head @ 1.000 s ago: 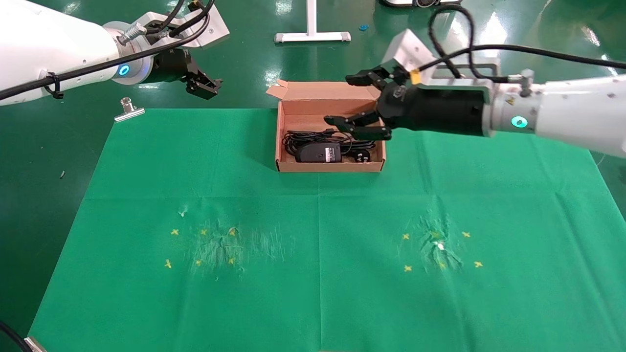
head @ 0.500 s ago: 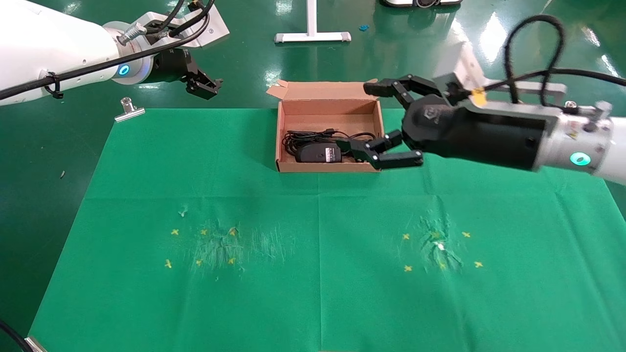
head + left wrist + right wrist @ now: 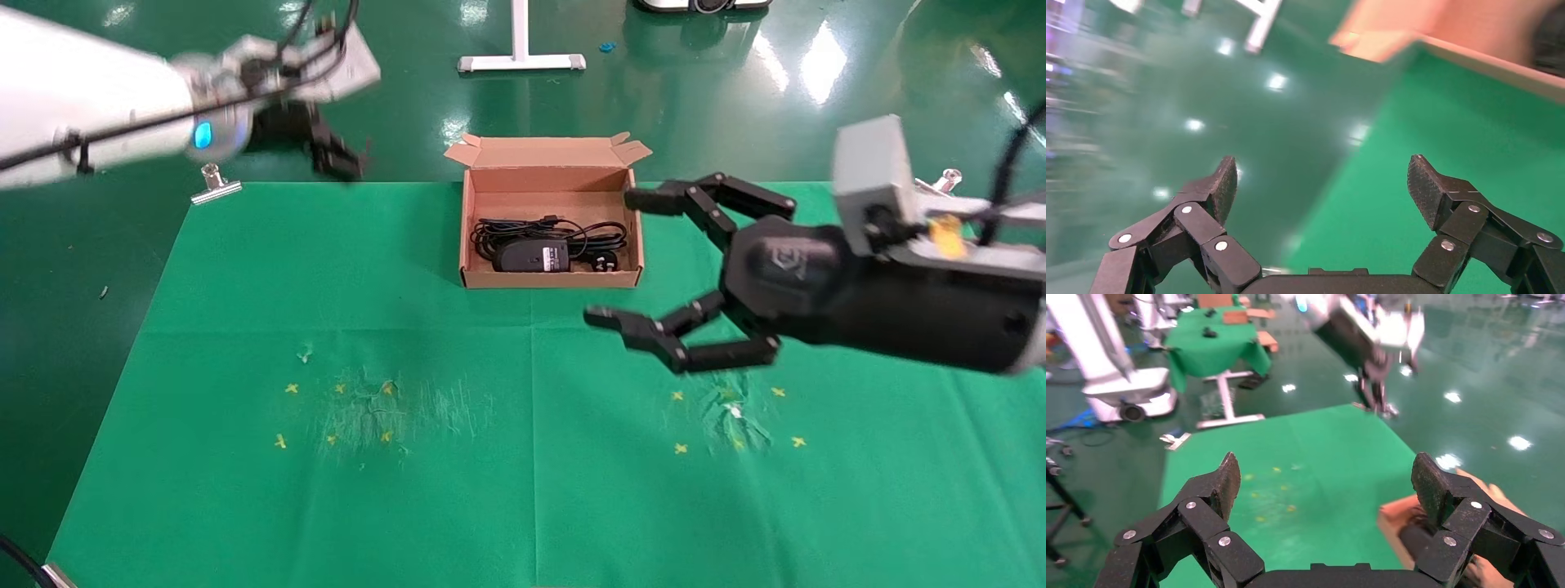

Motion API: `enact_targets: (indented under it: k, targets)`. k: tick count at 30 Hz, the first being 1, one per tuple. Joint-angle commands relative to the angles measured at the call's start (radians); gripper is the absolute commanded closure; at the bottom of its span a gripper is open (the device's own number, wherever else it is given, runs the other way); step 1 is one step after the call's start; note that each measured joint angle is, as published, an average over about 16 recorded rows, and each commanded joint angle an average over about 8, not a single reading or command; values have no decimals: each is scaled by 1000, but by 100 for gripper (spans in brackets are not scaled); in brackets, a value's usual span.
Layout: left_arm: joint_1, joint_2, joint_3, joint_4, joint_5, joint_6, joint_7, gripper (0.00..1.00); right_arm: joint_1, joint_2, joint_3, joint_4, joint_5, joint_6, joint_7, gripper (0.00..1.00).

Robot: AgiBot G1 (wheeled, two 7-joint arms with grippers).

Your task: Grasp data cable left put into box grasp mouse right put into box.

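Since the box (image 3: 549,282) at the cloth's far edge already holds both the data cable (image 3: 601,237) and the mouse (image 3: 531,256), the right gripper (image 3: 645,261), spread empty near it, and the left gripper (image 3: 339,159), spread empty well apart, should retreat without snagging cords.

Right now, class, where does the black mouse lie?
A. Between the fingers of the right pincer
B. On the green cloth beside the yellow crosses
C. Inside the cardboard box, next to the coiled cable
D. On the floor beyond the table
C: in the head view the mouse lies inside the box beside the data cable, while the right pincer hangs open and empty over the cloth.
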Motion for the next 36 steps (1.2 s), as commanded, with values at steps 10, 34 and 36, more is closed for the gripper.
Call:
enact_targets:
  k: [10, 34, 36]
  targets:
    - [151, -83, -185, -55, -262, 130, 154, 0, -134, 119, 44, 176, 152, -67, 67, 0]
    - [495, -270, -604, -179, -859, 427, 505, 0, -166, 147, 52, 217, 190, -83, 82, 0]
    - [523, -286, -639, -189, -908, 451, 534, 0, -166, 147, 52, 217, 190, -83, 82, 0]
